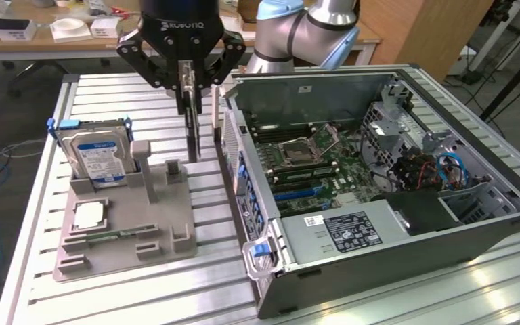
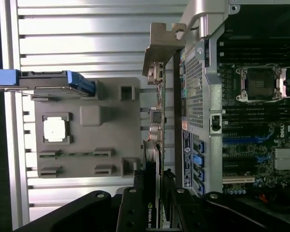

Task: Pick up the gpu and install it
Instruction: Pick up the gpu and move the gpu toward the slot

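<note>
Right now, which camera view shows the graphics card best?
The wrist view: the graphics card runs lengthwise, with its metal bracket and ports visible, gripped in the claw. The exterior view shows it as a thin dark edge hanging from the claw beside the computer case.

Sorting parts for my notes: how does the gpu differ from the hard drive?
The gpu hangs gripped in the claw beside the case; the hard drive sits slotted in the grey tray. The gpu looks dark and thin; the hard drive is thicker, silver, blue-labelled. Both stand on edge.
</note>
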